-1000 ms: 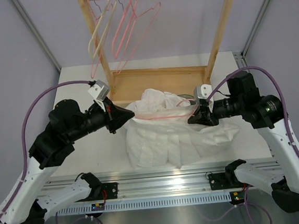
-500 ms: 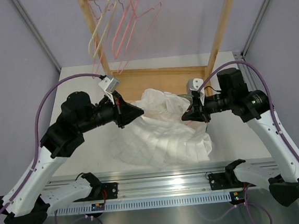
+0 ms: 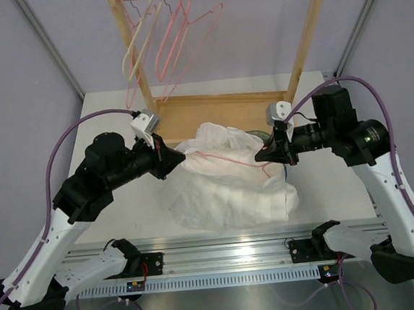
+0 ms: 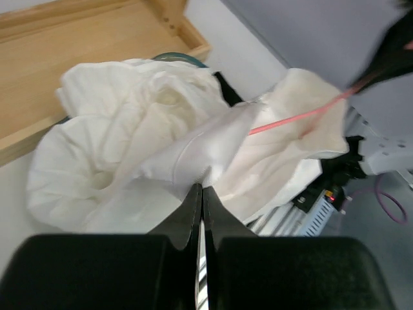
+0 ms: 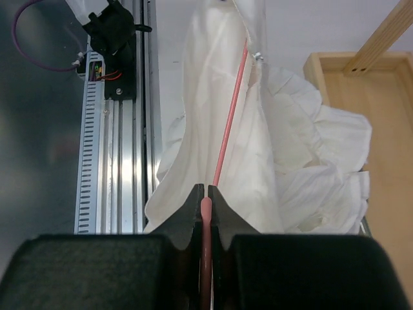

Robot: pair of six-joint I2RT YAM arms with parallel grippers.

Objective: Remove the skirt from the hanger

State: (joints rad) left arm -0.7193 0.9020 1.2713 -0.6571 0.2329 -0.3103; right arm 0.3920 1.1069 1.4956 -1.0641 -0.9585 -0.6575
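Left fingers (image 4: 188, 214) pinched shut on the pale skirt (image 3: 232, 193). Right fingers (image 5: 186, 223) clamped on the pink hanger (image 5: 227, 126). Skirt is bunched on the surface (image 3: 110, 120) between the arms. Risk: hanger snags in the waist and the fabric slips from the left pinch.

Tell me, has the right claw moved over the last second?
Yes. The right gripper, shut on the pink hanger, has shifted away from the near rail, towards the wooden rack.

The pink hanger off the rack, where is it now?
In the top view the pink hanger runs across the skirt, mid-frame, its right end pinched by the right tool.
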